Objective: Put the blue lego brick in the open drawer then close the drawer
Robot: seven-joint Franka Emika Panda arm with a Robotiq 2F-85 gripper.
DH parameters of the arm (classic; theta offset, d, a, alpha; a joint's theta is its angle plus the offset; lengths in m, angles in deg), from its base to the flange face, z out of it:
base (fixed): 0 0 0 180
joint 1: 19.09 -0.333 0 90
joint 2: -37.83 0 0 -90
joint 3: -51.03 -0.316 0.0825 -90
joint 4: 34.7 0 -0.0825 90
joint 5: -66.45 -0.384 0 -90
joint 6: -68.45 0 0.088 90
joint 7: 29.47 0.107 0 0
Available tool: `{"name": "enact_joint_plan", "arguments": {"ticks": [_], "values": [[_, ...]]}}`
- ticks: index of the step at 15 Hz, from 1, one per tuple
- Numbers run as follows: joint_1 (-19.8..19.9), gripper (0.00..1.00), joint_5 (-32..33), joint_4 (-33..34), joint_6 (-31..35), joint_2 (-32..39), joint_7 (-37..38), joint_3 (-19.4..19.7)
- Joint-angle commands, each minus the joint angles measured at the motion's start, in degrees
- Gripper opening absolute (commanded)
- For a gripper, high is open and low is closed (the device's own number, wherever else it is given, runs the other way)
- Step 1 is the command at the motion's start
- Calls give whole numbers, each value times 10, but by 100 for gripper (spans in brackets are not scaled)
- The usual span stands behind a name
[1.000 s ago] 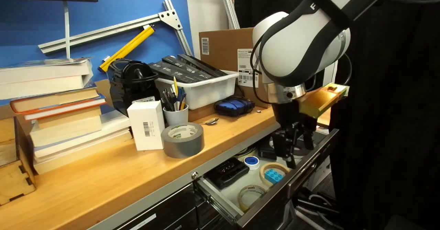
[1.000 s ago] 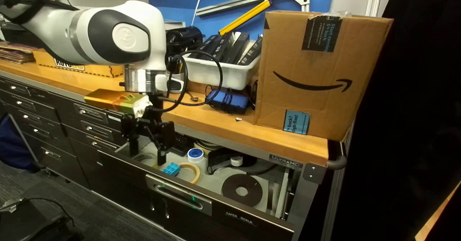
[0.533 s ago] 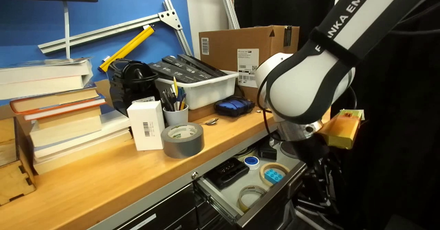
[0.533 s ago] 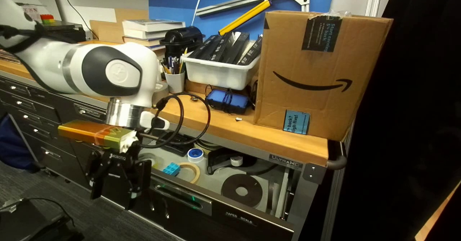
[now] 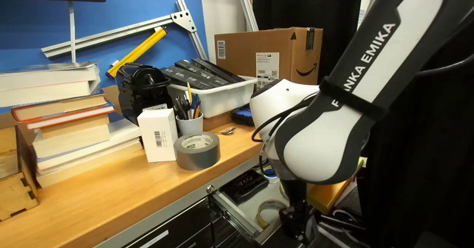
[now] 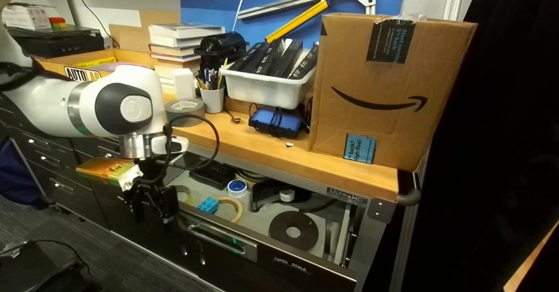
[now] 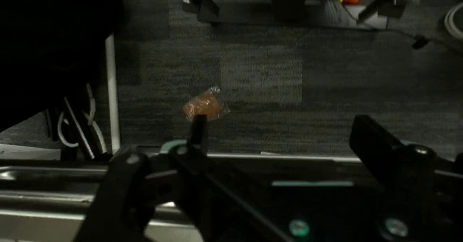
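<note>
The blue lego brick [image 6: 208,205] lies inside the open drawer [image 6: 258,227], against a beige tape ring and near the front panel. In an exterior view the arm hides the brick, and only the near end of the drawer [image 5: 251,205] shows. My gripper [image 6: 153,222] hangs outside the drawer, in front of its front panel and left of the handle, fingers down. In the wrist view the gripper [image 7: 280,126] has its fingers wide apart with nothing between them. The drawer's front edge [image 7: 39,195] runs along the lower left there, and the brick is out of view.
The drawer also holds the beige tape ring [image 6: 237,209], a blue-white roll [image 6: 237,188], a dark roll [image 6: 293,231] and a black case [image 6: 212,175]. The worktop edge [image 6: 279,150] overhangs it. The drawer handle [image 6: 218,238] sticks out. A grey tape roll [image 5: 197,151] stands on the worktop.
My gripper has moved from above the drawer, out over its front panel and down to the outside. It then shifted sideways along the front. The brick and the drawer have not moved.
</note>
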Motion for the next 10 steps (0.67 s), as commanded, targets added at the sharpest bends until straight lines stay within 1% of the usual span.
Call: {"name": "enact_joint_plan", "arguments": {"ticks": [1, 3, 6, 7, 10], "values": [[-2, 100, 25, 26, 64, 18, 84, 14], [8, 100, -4, 51, 80, 24, 83, 26], [12, 100, -18, 96, 104, 39, 110, 43], [10, 100, -12, 113, 122, 48, 133, 48], [-7, 100, 45, 137, 188, 78, 234, 70]]}}
